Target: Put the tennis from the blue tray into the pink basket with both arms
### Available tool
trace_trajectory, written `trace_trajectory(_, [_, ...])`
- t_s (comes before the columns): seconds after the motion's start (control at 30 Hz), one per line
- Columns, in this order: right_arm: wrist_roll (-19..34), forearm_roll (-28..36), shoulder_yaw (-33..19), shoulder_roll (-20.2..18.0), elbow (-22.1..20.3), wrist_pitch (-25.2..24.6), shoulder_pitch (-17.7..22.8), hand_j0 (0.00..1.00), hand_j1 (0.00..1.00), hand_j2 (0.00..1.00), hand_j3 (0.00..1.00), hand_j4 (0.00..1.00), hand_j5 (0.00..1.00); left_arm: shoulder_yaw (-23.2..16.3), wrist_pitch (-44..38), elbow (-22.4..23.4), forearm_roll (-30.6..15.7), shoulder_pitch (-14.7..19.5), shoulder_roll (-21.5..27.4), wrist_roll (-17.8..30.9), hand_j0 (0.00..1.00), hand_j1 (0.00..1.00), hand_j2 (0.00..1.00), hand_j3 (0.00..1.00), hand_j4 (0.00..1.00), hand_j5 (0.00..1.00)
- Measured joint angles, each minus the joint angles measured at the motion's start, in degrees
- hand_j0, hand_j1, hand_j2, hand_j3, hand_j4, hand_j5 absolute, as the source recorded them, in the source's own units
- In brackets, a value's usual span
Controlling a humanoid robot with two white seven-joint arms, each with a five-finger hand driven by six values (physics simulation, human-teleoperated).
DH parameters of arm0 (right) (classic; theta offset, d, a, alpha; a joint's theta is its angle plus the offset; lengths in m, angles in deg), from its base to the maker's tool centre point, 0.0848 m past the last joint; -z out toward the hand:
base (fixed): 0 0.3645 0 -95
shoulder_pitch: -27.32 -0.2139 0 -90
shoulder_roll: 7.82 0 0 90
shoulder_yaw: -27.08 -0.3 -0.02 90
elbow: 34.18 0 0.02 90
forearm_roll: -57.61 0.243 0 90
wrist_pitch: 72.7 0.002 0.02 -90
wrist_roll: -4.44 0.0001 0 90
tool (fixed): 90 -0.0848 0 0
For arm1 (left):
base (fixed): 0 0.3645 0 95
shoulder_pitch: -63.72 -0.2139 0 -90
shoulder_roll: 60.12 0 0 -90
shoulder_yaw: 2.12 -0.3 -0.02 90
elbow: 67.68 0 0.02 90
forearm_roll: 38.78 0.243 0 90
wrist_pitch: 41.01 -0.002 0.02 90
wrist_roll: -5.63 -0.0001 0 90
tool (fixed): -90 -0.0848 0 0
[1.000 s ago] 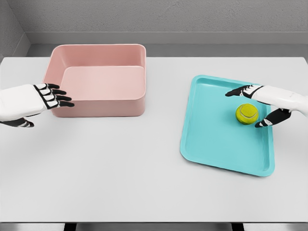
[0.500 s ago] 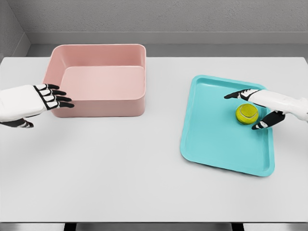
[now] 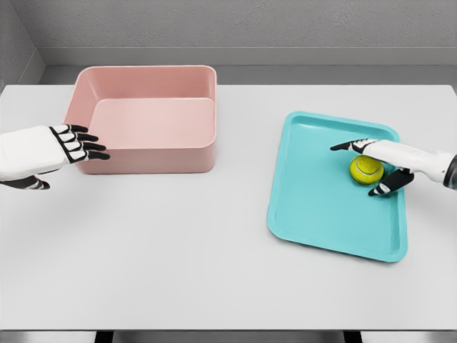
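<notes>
a white table (image 3: 178,264) is being shown, bare along its near edge. further back on the right, a blue tray (image 3: 314,214) is lying flat on it, and the tennis ball (image 3: 366,168) is resting inside the tray toward its far right part. the ball is being flanked by the right hand (image 3: 382,163), whose fingers (image 3: 350,146) are being held extended past the ball's far side while the thumb is reaching along its near side; the ball is not yet being clasped. on the left, the left hand (image 3: 43,151) is being held with fingers spread, empty, its fingertips just at the near left wall of the pink basket (image 3: 153,153), which is standing at the far left.
</notes>
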Motion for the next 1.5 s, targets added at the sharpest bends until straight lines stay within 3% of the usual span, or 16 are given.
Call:
trace_trajectory(0.23, [0.14, -0.06, -0.15, 0.13, 0.33, 0.0, 0.0, 0.83, 0.83, 0.83, 0.83, 0.83, 0.83, 0.03, 0.0, 0.15, -0.05, 0.0, 0.09, 0.0, 1.0, 1.0, 1.0, 1.0, 1.0, 1.0])
trace_trajectory(0.73, [0.25, -0.14, 0.02, 0.11, 0.38, 0.0, 0.18, 0.79, 0.79, 0.79, 0.79, 0.79, 0.79, -0.03, 0.0, 0.18, -0.22, 0.0, 0.07, -0.02, 1.0, 1.0, 1.0, 1.0, 1.0, 1.0])
trace_trajectory(0.8, [0.25, -0.16, 0.05, 0.1, 0.57, 0.0, 0.18, 0.7, 0.7, 0.7, 0.7, 0.7, 0.7, -0.03, 0.0, 0.18, -0.37, 0.0, 0.04, -0.01, 1.0, 1.0, 1.0, 1.0, 1.0, 1.0])
trace_trajectory(0.93, [0.24, -0.44, -0.01, 0.11, 0.97, -0.04, 0.18, 0.68, 0.68, 0.68, 0.68, 0.68, 0.68, -0.03, 0.0, 0.18, -0.5, 0.0, 0.06, -0.02, 1.0, 1.0, 1.0, 1.0, 1.0, 1.0])
trace_trajectory(1.0, [0.22, -0.49, -0.03, 0.11, 1.06, -0.04, 0.18, 0.61, 0.61, 0.61, 0.61, 0.61, 0.61, -0.02, 0.0, 0.18, -0.55, 0.0, 0.08, -0.01, 1.0, 1.0, 1.0, 1.0, 1.0, 1.0])
trace_trajectory(1.5, [0.27, -0.59, -0.72, 0.12, 0.64, 0.01, -0.79, 0.55, 0.55, 0.55, 0.55, 0.55, 0.55, 0.06, 0.0, 0.18, -0.69, 0.0, -0.03, -0.01, 1.0, 1.0, 1.0, 1.0, 1.0, 1.0])
